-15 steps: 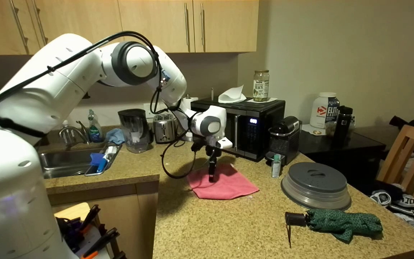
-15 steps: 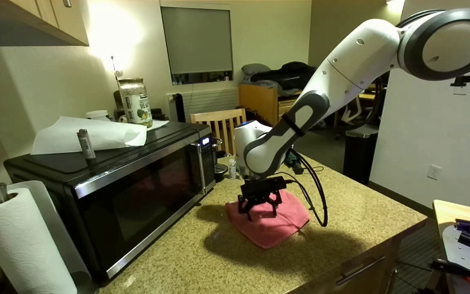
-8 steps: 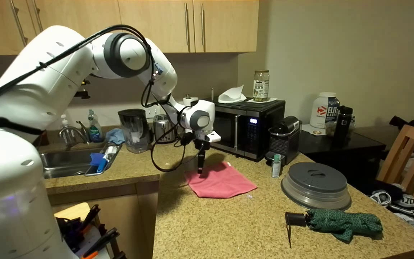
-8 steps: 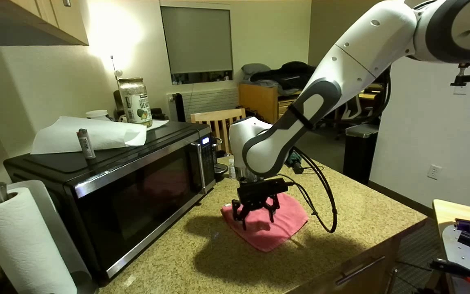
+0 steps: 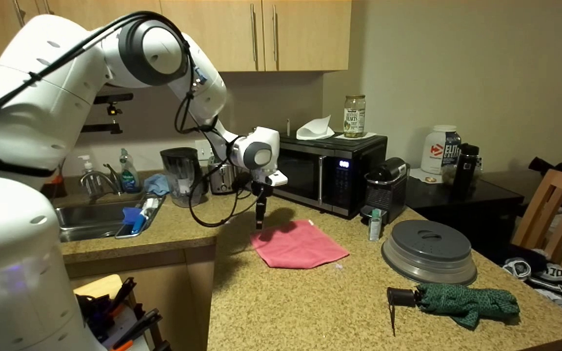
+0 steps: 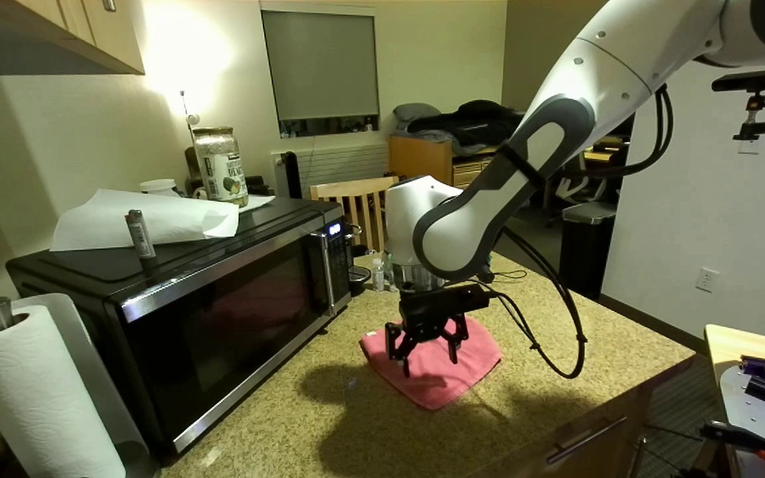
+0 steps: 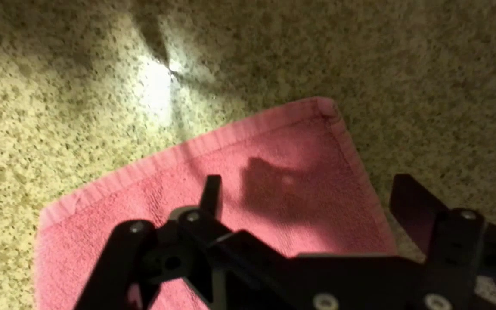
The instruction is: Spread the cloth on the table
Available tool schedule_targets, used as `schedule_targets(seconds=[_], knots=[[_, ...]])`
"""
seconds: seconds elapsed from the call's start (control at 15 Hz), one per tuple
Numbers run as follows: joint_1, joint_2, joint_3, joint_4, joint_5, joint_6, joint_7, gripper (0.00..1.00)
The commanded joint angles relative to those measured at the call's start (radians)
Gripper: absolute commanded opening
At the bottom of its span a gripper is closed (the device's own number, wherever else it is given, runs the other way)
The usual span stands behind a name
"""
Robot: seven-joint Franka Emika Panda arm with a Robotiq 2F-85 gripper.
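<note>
A pink cloth (image 5: 303, 246) lies on the speckled counter (image 5: 281, 312), mostly flat with an irregular outline. I cannot tell whether part is folded under. A small white tag shows at one corner. The cloth also shows in an exterior view (image 6: 479, 352) and in the wrist view (image 7: 101, 232), where a hemmed corner points up. My black gripper (image 5: 259, 226) is open and empty above the cloth's edge nearest the arm. Its spread fingers also show in an exterior view (image 6: 430, 364). In the wrist view, the gripper (image 7: 308, 181) has one finger over the cloth and one over bare counter.
A microwave (image 5: 305, 175) stands behind the cloth, with a coffee machine (image 5: 385, 190) and a small bottle (image 5: 374, 225) beside it. A grey lidded cover (image 5: 430, 251) and a green umbrella (image 5: 466, 302) lie on the right. The sink (image 5: 90, 219) is at left.
The gripper has risen off the cloth's middle and moved back over its arm-side edge, staying open. The cloth shifted slightly toward the arm at first, then stayed still.
</note>
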Motion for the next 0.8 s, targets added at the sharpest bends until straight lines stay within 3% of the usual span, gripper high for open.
schedule_targets(seconds=[0.0, 0.73], knots=[[-0.004, -0.085, 0.027, -0.129, 0.045, 0.036, 0.003, 1.0], [-0.07, -0.198, 0.03, -0.396, 0.262, 0.207, 0.031, 1.0]])
